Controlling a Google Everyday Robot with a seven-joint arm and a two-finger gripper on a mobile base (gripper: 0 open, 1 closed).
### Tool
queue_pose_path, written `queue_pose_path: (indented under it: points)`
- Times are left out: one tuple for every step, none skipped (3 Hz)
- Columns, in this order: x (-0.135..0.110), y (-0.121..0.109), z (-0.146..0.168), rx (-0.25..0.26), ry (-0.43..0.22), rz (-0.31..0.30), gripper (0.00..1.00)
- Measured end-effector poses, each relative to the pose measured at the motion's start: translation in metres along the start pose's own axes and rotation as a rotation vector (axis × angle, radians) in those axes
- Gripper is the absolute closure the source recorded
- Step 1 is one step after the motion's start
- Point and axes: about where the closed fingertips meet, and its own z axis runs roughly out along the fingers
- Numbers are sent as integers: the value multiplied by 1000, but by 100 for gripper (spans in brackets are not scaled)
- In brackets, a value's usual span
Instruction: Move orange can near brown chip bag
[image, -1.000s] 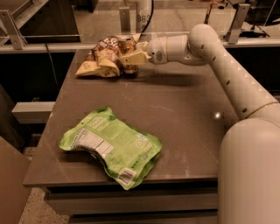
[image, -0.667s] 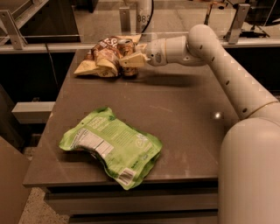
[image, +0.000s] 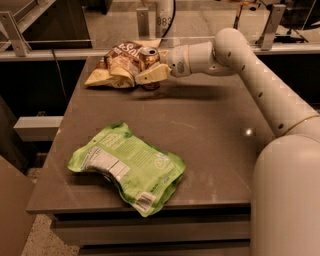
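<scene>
From my end, the arm (image: 250, 65) reaches in from the right across the far part of the table (image: 210, 130). The gripper (image: 145, 70) sits at the far left corner, its pale near finger (image: 154, 75) lying across the front of the orange can (image: 148, 60). The far finger is hidden behind the can, but the claw is open, not pinching it. The can is upright, silver top showing, and it touches the right edge of the brown chip bag (image: 116, 66), which lies crumpled at the table's back left. I can't tell whether the can's base rests on the surface. A green bag (image: 127, 167) lies flat near the front edge, well apart from both.
</scene>
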Motion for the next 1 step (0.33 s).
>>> queue_pose_path:
  points:
    - [0, 0, 0, 0, 0, 0, 0]
